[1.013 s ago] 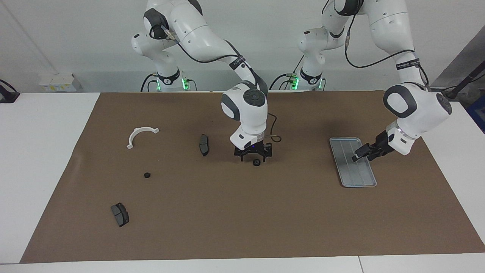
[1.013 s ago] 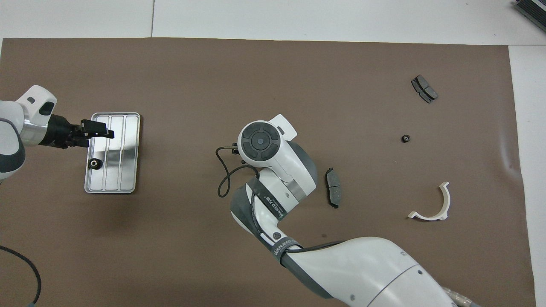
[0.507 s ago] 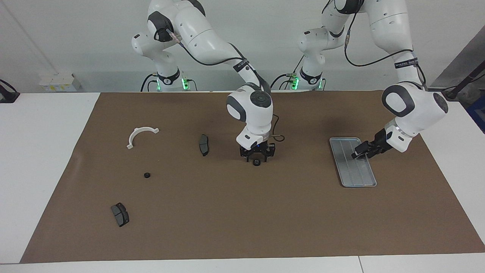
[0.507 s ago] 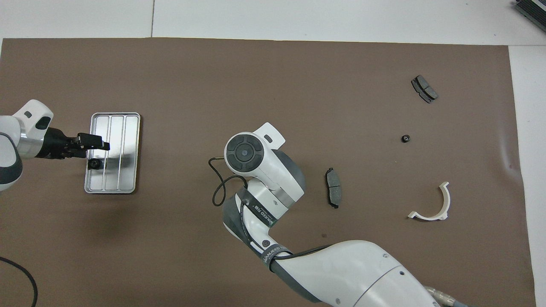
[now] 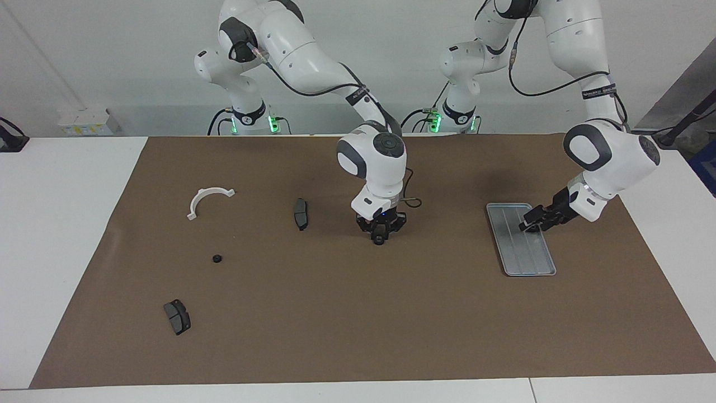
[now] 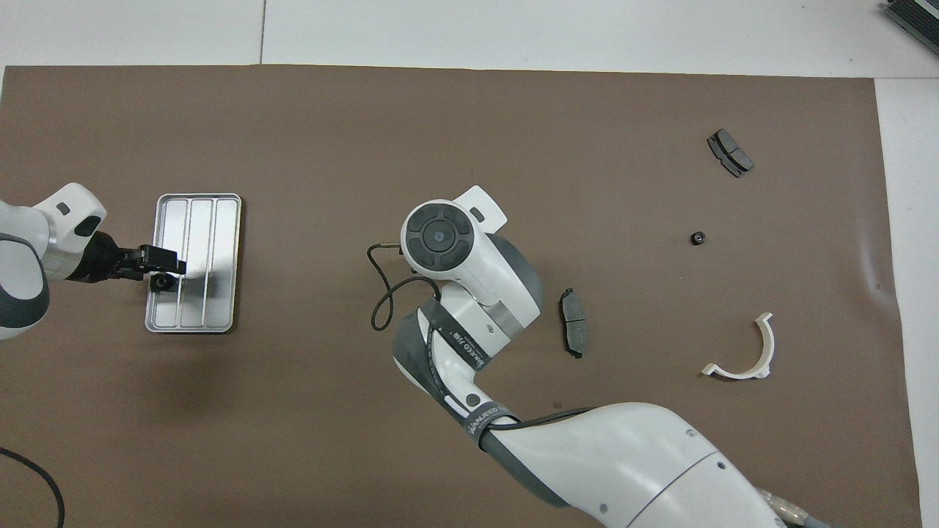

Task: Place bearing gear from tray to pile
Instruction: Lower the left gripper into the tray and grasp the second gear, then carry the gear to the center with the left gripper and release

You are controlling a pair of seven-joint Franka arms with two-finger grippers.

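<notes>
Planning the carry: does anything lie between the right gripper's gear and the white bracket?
Only one brake pad, flat on the mat between the bearing gear and the white bracket; a lifted carry should clear it.

Bearing gear [image 6: 161,282] in tray [image 6: 220,220], toward left arm's end.

Robot lab: two white arms [image 5: 313,61] bolted at brown-matted table [image 5: 358,313], bare white wall.

Three bearing gears [image 5: 217,258], two brake pads [image 5: 177,316], one bracket [image 5: 206,199], one tray [image 5: 520,252].
</notes>
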